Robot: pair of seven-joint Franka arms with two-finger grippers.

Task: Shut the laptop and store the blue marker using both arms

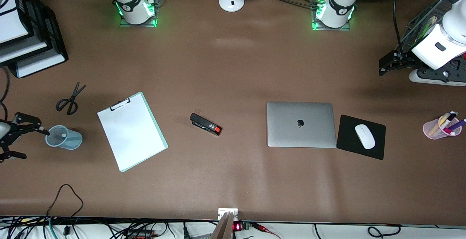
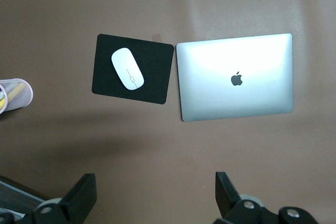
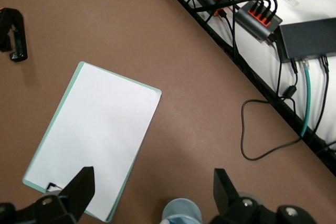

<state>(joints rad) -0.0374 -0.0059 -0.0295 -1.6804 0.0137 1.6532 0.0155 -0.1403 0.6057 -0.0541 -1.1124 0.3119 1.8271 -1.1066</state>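
The laptop (image 1: 300,124) lies shut on the table, silver lid up with the dark apple logo; it also shows in the left wrist view (image 2: 236,77). A light-blue cup (image 1: 64,137) stands at the right arm's end of the table. In it the blue marker (image 3: 176,220) shows only as a bit of blue, with a small white end (image 1: 64,135). My right gripper (image 1: 32,142) is open and empty beside the cup (image 3: 181,212). My left gripper (image 1: 381,67) is open and empty, up at the left arm's end of the table.
A black mouse pad (image 1: 378,146) with a white mouse (image 1: 364,136) lies beside the laptop. A pink pen cup (image 1: 441,126), a black stapler (image 1: 205,124), a clipboard (image 1: 131,131), scissors (image 1: 70,99), a lamp base (image 1: 231,1) and paper trays (image 1: 25,31) are also on the table.
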